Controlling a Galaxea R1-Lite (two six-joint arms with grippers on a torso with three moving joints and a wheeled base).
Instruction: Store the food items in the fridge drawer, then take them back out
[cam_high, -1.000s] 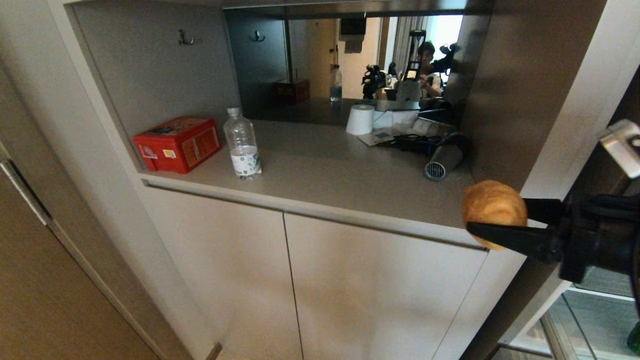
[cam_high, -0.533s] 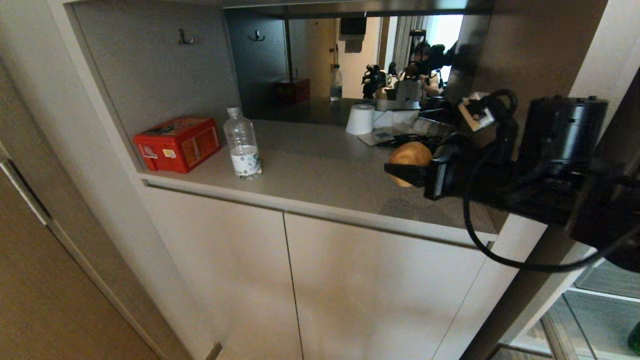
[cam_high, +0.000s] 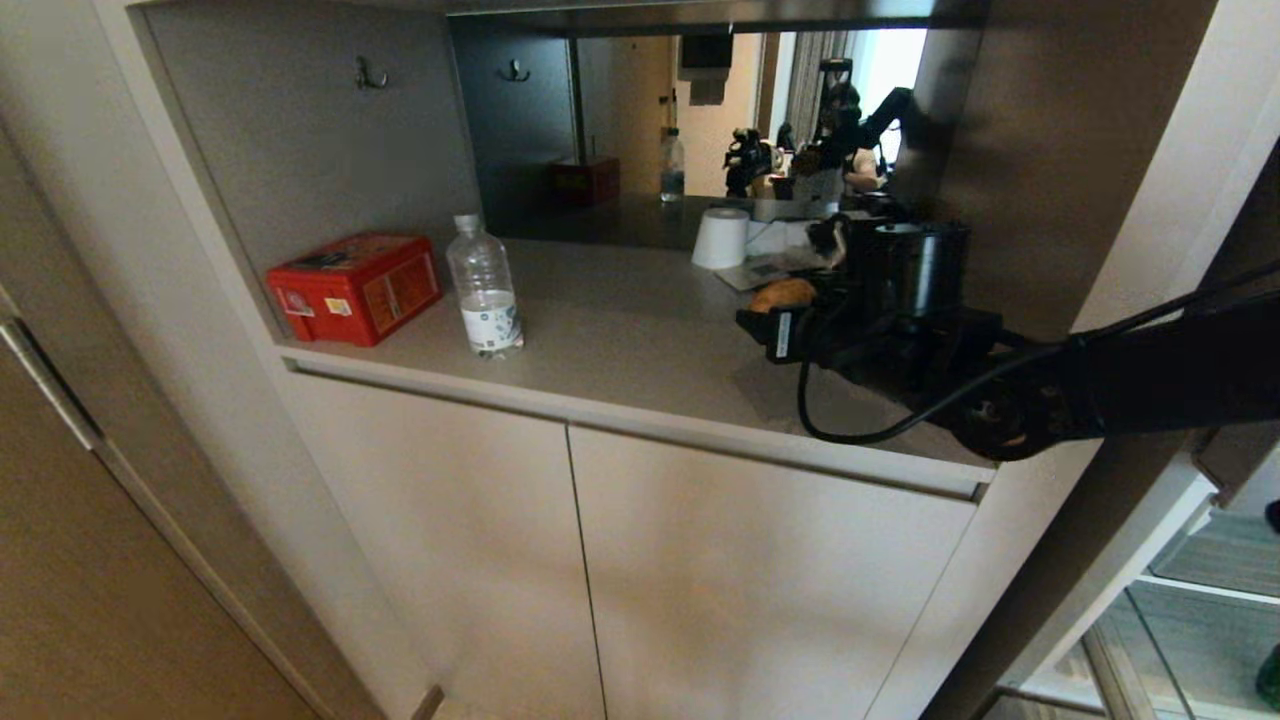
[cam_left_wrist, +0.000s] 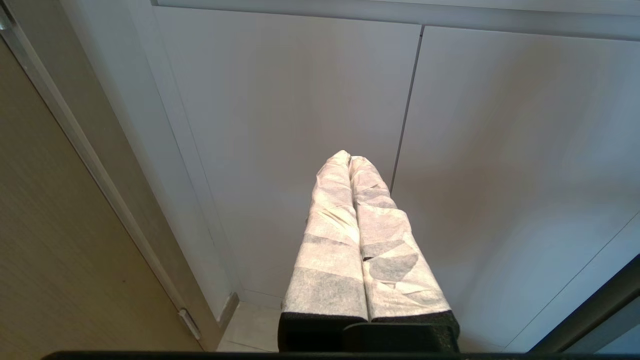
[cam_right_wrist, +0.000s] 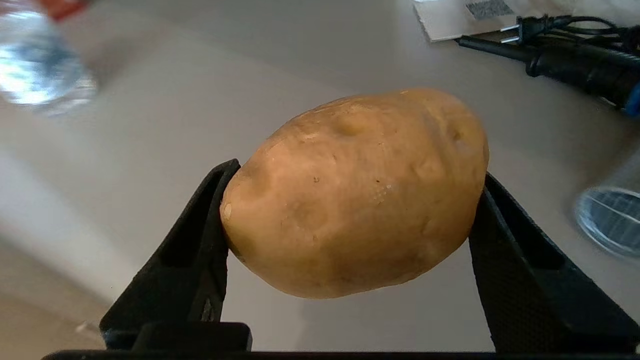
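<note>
My right gripper (cam_high: 775, 305) reaches in from the right over the grey countertop (cam_high: 620, 340). It is shut on a golden-brown potato (cam_high: 783, 294) and holds it a little above the surface. In the right wrist view the potato (cam_right_wrist: 355, 192) sits sideways between the two black fingers (cam_right_wrist: 200, 250) of the right gripper (cam_right_wrist: 357, 172). My left gripper (cam_left_wrist: 348, 157), wrapped in white, is shut on nothing and hangs parked before the pale cabinet doors (cam_left_wrist: 500, 150). A scrap of green (cam_high: 1270, 675) shows at the lower right edge. I cannot tell whether the glass-edged compartment (cam_high: 1180, 620) beside it is the fridge drawer.
On the counter's left stand a red tin box (cam_high: 355, 287) and a clear water bottle (cam_high: 484, 290). A white paper roll (cam_high: 720, 238) and papers lie at the back by the mirror. A black plug and cord (cam_right_wrist: 575, 55) and a round nozzle (cam_right_wrist: 610, 220) lie close beside the potato.
My right arm has swung leftward from in front of the counter's right corner to over the countertop, carrying the potato. The left arm has not moved.
</note>
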